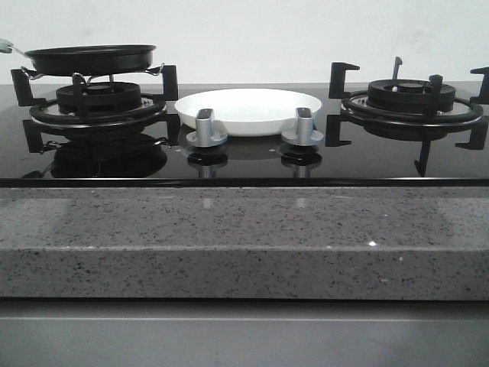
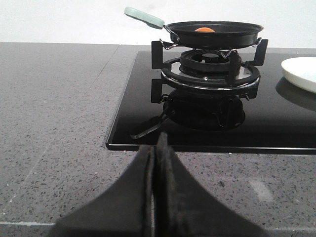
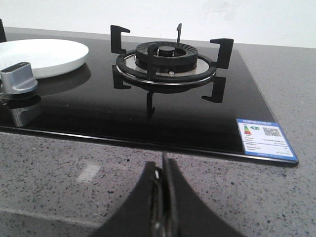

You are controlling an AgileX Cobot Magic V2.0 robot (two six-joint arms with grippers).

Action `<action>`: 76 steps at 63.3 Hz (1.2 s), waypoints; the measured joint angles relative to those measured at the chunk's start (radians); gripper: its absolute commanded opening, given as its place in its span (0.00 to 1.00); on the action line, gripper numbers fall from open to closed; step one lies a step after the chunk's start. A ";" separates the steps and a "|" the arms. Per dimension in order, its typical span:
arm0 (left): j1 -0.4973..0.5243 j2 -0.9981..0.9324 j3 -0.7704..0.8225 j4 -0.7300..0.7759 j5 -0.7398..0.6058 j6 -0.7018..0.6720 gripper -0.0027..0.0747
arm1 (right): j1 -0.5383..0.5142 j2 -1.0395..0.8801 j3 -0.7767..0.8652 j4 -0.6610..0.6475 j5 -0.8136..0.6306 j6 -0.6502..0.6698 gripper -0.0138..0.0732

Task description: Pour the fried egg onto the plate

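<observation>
I see one black round frying pan (image 2: 213,32) sitting on the left burner grate (image 2: 210,66), its pale green handle (image 2: 143,17) pointing left where my left arm could likely reach it. One thin fried egg (image 2: 205,29) lies inside; only its orange yolk shows. One glossy white round plate (image 1: 249,109) waits empty between the two burners, behind two silver knobs (image 1: 206,128). My left gripper (image 2: 155,148) and right gripper (image 3: 163,168) both hang pressed together, empty, over the near counter.

A: Lighting?
B: Even, soft, moderately bright. The glossy black cooktop (image 1: 244,164) mirrors the burners (image 3: 165,61) and knobs (image 1: 208,130).
A: Sharpness?
B: Slightly soft throughout; near gripper fingers (image 2: 170,197) dark and blurred.
</observation>
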 measured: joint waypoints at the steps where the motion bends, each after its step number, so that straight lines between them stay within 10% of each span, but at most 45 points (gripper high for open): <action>1: 0.000 0.000 0.000 0.000 0.000 0.000 0.01 | 0.000 0.000 0.000 0.000 0.000 0.000 0.08; 32: 0.000 0.071 -0.244 0.000 0.037 0.000 0.01 | 0.000 0.016 -0.228 0.000 0.050 0.000 0.09; 58: 0.000 0.508 -0.512 0.000 0.084 0.000 0.02 | 0.000 0.440 -0.581 0.000 0.185 0.001 0.12; 66: 0.000 0.519 -0.512 0.000 0.086 0.000 0.26 | 0.000 0.471 -0.585 0.000 0.185 0.001 0.30; 76: 0.000 0.519 -0.514 0.000 0.076 0.000 0.81 | 0.000 0.473 -0.585 0.000 0.185 0.001 0.71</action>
